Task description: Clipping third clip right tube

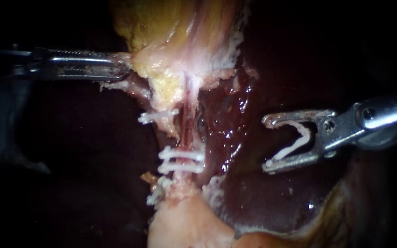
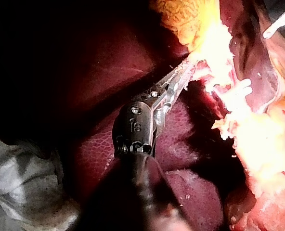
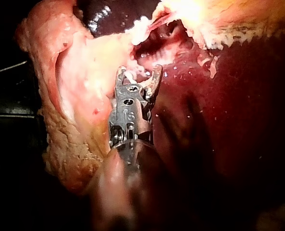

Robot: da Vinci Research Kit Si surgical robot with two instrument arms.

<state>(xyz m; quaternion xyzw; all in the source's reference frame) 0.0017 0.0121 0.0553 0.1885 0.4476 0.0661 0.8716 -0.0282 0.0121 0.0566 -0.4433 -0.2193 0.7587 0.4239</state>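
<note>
**Right instrument (image 1: 268, 143) loaded, well short of target**

Its jaws are spread wide but cradle a white loaded clip (image 1: 295, 141), one leg against each jaw. It hangs over the liver (image 1: 263, 202). Left instrument (image 1: 124, 65): jaws clamped on fatty tissue (image 1: 138, 62), which looks like it's tensioning things. Right tube (image 1: 187, 131) is the thin pink strand down the middle, with two seated clips (image 1: 182, 156) across it.

Handling, my read: the tube is soft, wet and slippery, and tears easily. Don't grip it; straddle the bare stretch just above the seated pair. The clip is light and springy and could slip out.

Can't see: the tube's back side, the left jaw tips buried in tissue, or which strand the lower clips (image 1: 157, 193) sit on. In the right wrist view the tube shows at the top, beside the white clips.
</note>
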